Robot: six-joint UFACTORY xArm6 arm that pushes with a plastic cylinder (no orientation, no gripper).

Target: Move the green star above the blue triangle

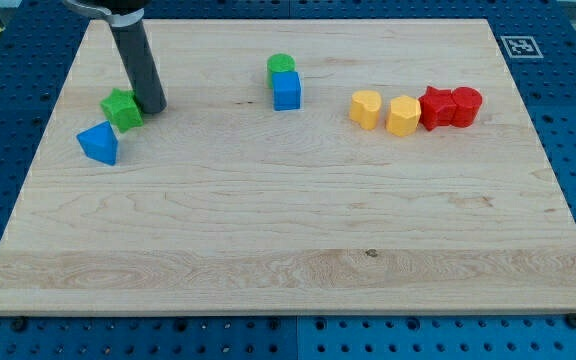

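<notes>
The green star (121, 108) lies at the view's upper left of the wooden board. The blue triangle (99, 143) lies just below and slightly left of it, nearly touching. My tip (152, 104) rests on the board right against the star's right side, level with it. The dark rod rises from there toward the view's top left.
A green cylinder (281, 66) sits directly above a blue cube (287, 90) near the top centre. To the right stand a yellow heart (366, 109), a yellow hexagon (403, 115), a red star (435, 107) and a red cylinder (465, 105) in a row. The board's left edge (30, 170) is near the triangle.
</notes>
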